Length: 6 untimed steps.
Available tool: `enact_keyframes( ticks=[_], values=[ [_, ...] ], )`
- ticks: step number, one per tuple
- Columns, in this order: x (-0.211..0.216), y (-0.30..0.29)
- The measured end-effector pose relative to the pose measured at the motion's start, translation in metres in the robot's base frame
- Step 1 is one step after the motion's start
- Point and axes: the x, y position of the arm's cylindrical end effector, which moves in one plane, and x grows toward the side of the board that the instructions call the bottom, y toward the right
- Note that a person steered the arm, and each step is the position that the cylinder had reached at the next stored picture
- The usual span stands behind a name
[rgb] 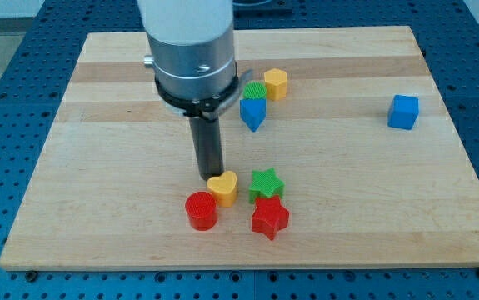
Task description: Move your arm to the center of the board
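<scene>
My rod comes down from the grey arm body at the view's upper middle, and my tip point(208, 176) rests on the wooden board point(97, 150), touching or almost touching the upper left of a yellow heart block point(223, 188). A red cylinder point(201, 210) lies just below and left of the heart. A green star point(266, 183) and a red star point(270, 217) lie to the tip's right. Behind the arm's right side are a green block point(255, 91), partly hidden, a blue block point(252, 113) and a yellow hexagon block point(276, 83).
A blue cube point(403, 112) stands alone at the view's right. The board lies on a blue perforated table point(6, 125) that shows on all sides.
</scene>
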Motion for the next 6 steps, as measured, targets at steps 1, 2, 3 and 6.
enact_keyframes(
  ticks=[1,2,3,6],
  values=[
    [-0.032,-0.013],
    [-0.073,-0.021],
    [-0.117,-0.019],
    [-0.148,0.059]
  ],
)
